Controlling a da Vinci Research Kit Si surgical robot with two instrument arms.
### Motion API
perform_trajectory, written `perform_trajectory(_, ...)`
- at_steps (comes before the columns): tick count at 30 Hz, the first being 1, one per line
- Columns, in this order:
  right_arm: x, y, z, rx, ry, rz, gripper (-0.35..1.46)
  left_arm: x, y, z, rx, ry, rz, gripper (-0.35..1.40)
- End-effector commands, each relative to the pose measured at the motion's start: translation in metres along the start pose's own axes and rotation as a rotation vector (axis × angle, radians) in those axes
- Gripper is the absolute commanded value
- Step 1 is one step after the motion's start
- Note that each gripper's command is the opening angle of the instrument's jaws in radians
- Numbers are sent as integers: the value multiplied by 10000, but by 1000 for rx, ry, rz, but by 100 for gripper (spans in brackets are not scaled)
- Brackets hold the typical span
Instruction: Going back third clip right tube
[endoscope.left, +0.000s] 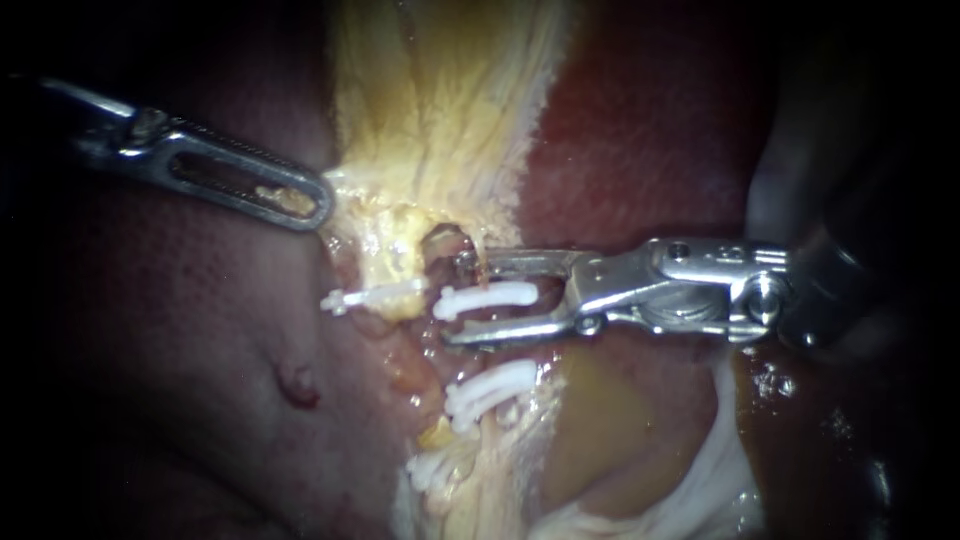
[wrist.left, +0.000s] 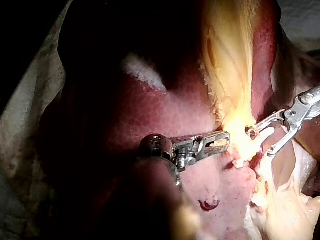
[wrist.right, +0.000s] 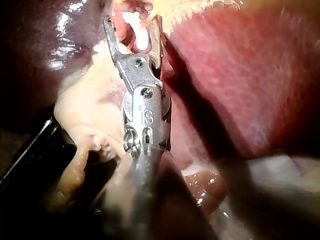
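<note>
A dark red liver (wrist.left: 150, 120) fills almost the whole scene. One strong, warm light falls on the liver's middle and fades to deep shadow toward its edges. Beyond the liver's rim lies a pale, creased cloth (wrist.left: 22, 115), dim and greyish, and a lighter patch of it shows past the liver's far edge. Small wet glints shine on the liver's shadowed surface.
</note>
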Motion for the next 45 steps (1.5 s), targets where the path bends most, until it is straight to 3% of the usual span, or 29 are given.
perform_trajectory(1, 1, -1, -4, 3, -11, -12, 50, 0, 0, -1, 0, 0, 0, -35)
perform_trajectory(11, 9, -18, -72, 15, -12, -133, 50, 1, 1, -2, 1, 1, 0, -35)
perform_trajectory(17, 13, -24, -103, -11, -14, -182, 50, 1, 0, -2, 1, 1, 0, -35)
perform_trajectory(28, 20, -26, -116, -7, -14, -194, 50, 0, 0, 3, -2, -1, 0, -35)
perform_trajectory(34, 19, -27, -118, -6, -14, -194, 50, 0, 0, 24, -11, -6, 0, -35)
perform_trajectory(39, 19, -28, -119, -5, -14, -195, 50, 8, 0, 55, 1, 4, 6, -35)
perform_trajectory(45, 19, -29, -119, -5, -14, -195, 50, 18, 6, 78, 5, 16, 14, -35)
